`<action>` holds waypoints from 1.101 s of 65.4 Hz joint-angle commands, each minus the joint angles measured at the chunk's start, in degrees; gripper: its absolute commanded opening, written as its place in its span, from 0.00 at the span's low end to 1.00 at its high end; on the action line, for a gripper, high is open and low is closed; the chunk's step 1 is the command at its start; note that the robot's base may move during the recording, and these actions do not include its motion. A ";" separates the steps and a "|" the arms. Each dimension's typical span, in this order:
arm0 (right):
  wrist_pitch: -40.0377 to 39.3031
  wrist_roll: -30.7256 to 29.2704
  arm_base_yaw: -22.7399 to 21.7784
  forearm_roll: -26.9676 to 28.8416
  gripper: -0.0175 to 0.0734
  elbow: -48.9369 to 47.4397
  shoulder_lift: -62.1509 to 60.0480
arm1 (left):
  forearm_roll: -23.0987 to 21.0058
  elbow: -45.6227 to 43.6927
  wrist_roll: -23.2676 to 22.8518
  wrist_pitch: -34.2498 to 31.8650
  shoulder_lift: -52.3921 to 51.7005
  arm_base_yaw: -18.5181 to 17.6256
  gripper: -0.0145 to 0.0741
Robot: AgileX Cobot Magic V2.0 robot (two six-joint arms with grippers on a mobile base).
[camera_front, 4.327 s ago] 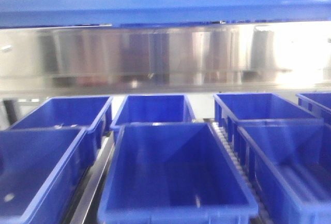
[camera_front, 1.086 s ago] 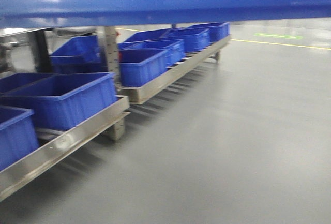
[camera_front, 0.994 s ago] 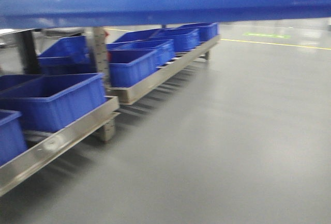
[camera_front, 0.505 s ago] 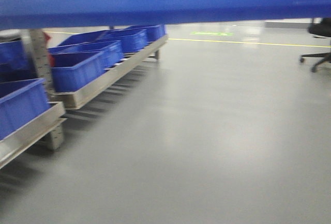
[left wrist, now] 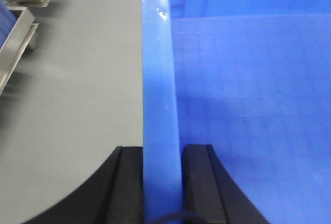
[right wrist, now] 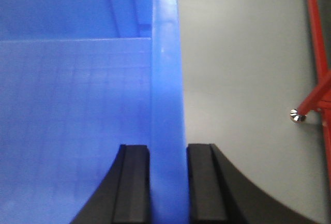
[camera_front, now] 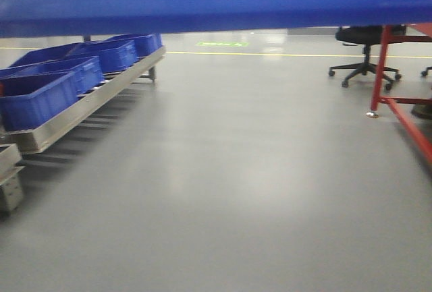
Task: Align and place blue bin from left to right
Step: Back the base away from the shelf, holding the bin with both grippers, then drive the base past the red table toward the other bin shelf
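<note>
Okay, left end effector (left wrist: 162, 154) is clenched on the left wall of the blue bin (left wrist: 248, 105), one finger inside and one outside. Right end effector (right wrist: 169, 151) has the same grip on the opposite wall. The bin hangs between both arms, clear of the floor (camera_front: 236, 191), and its near wall fills the top of the front view.

Change: a few seconds ago the front view looked straight down into the rack's bins. Since then it has swung right. The rack (camera_front: 88, 100) and its other bins (camera_front: 37, 96) now sit at the far left. A red frame (camera_front: 398, 96) and an office chair (camera_front: 364, 42) have come in on the right.

Read: pickup is done and the base is mid-turn carrying the bin. No drop-off spot in view yet, so aligning and placing are both still to do.
</note>
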 commanded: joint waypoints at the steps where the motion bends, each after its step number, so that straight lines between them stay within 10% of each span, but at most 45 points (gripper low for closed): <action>1: -6.20 -0.72 0.68 -2.31 0.11 -0.56 -0.28 | -1.12 -0.70 0.11 -5.39 -0.64 -0.79 0.04; 72: -7.29 -0.72 0.68 -2.31 0.11 -0.56 -0.28 | -1.12 -0.70 0.11 -5.39 -0.64 -0.79 0.04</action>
